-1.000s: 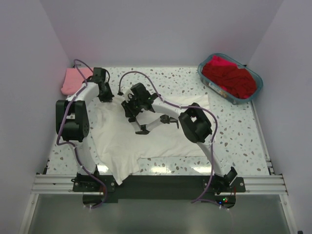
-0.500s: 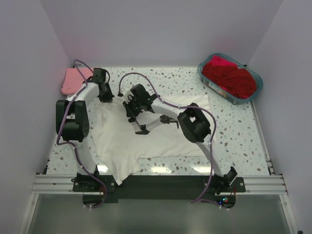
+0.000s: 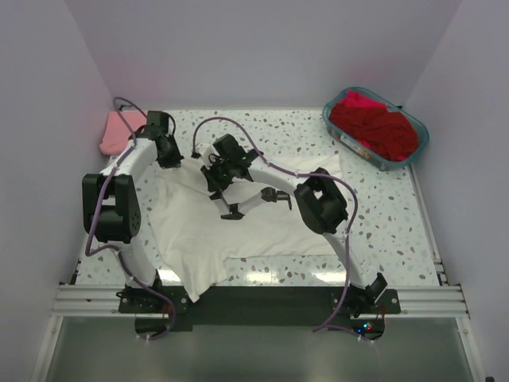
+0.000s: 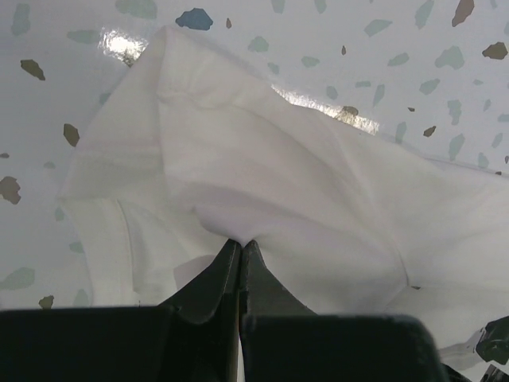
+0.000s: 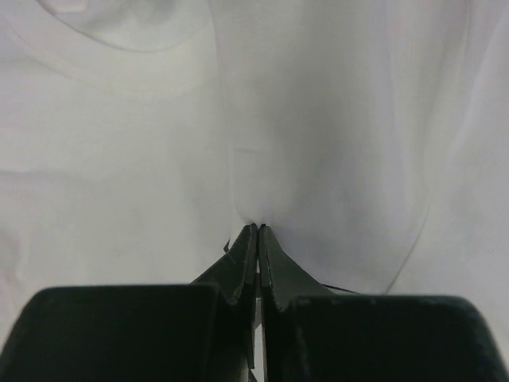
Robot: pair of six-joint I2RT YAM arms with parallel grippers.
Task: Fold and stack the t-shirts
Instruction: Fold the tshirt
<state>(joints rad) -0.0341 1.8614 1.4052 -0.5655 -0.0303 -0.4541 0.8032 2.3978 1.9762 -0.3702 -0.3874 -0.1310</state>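
No writing, label, brand, number or sign can be read in any view. The white t-shirt, just ahead of the pinched fingertips of the left gripper, shows only plain cloth.

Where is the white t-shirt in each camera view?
Top external: white t-shirt spread at centre, between the arms.
Left wrist: fills most of the frame, pinched by the left gripper.
Right wrist: fills the whole frame, pinched by the right gripper.
Shared landmark: speckled table, in top and left wrist only.
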